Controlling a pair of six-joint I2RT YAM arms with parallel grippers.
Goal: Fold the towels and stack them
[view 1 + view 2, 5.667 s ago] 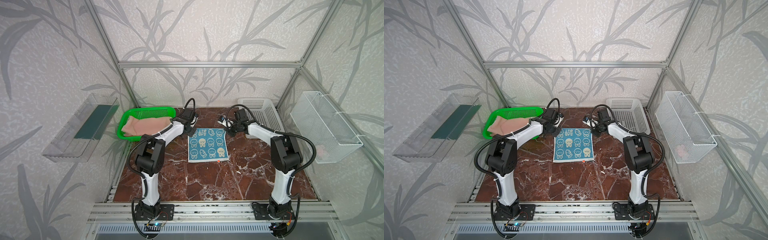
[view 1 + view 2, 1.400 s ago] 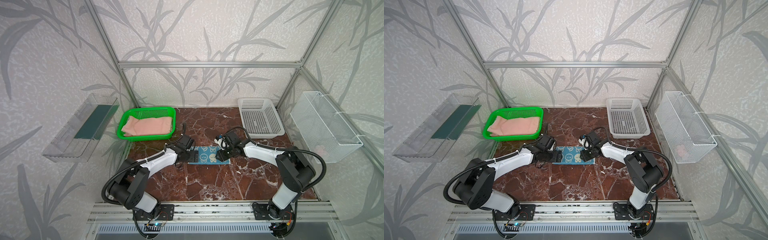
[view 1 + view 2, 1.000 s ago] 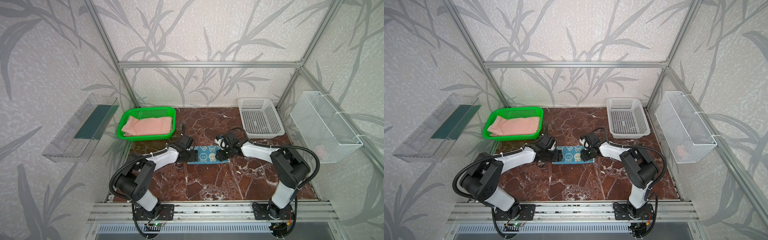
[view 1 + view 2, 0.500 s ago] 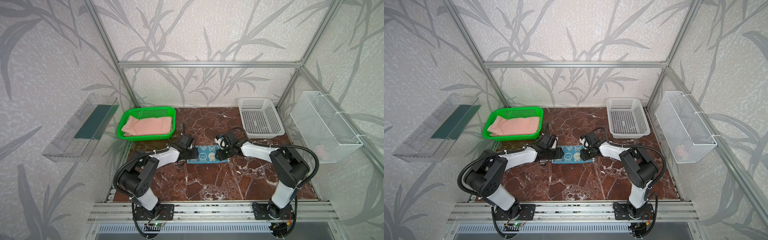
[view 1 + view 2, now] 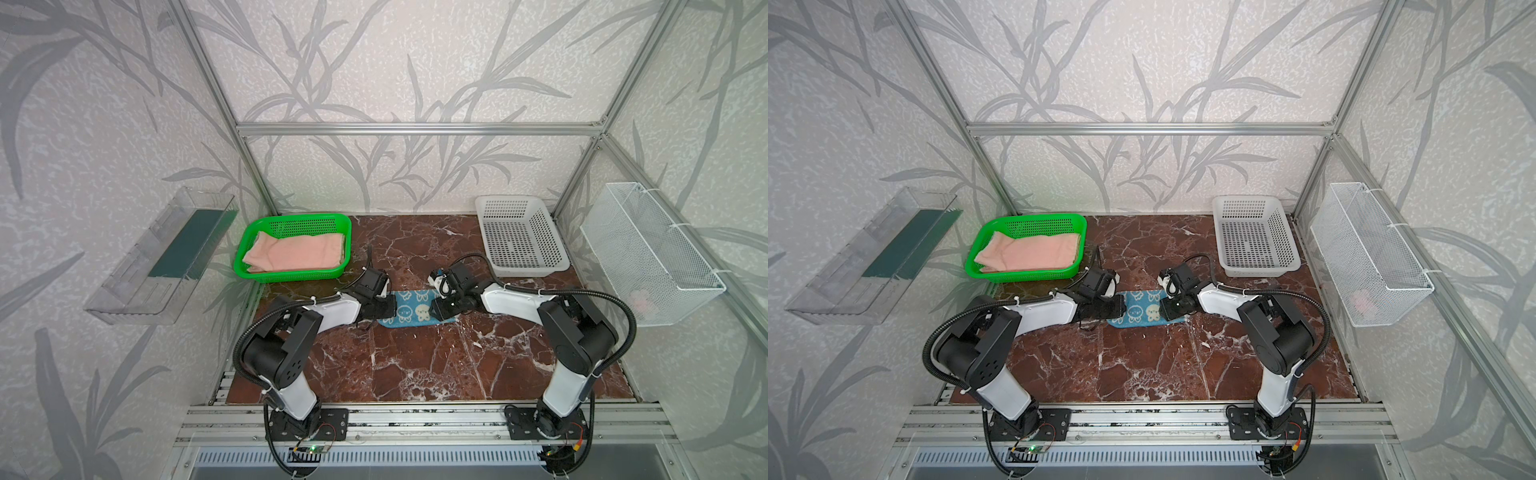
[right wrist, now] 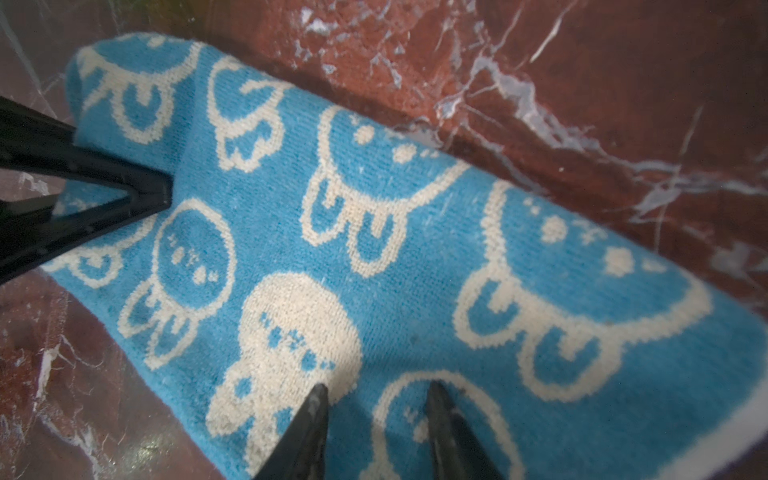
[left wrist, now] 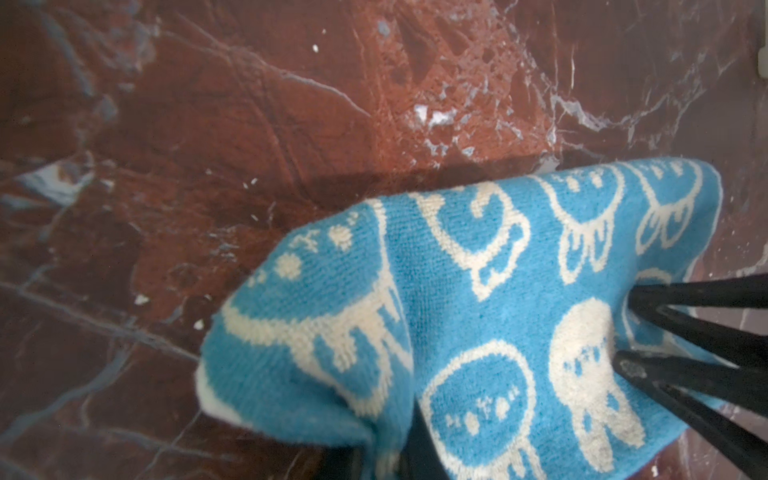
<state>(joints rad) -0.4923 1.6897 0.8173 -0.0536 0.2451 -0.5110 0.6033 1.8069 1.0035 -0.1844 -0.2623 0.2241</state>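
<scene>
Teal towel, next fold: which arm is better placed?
Left. The left gripper is shut on one end of the teal towel, cloth bunched at its tips, so it can probably carry that end across. The right gripper rests open-jawed on the other end, only pinning it.

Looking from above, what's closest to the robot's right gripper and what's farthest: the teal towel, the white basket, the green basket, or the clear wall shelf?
From the right gripper in a top view:
1. teal towel, right under it.
2. white basket, behind it, to the right.
3. green basket, back left of the table.
4. clear shelf, on the left wall.
</scene>
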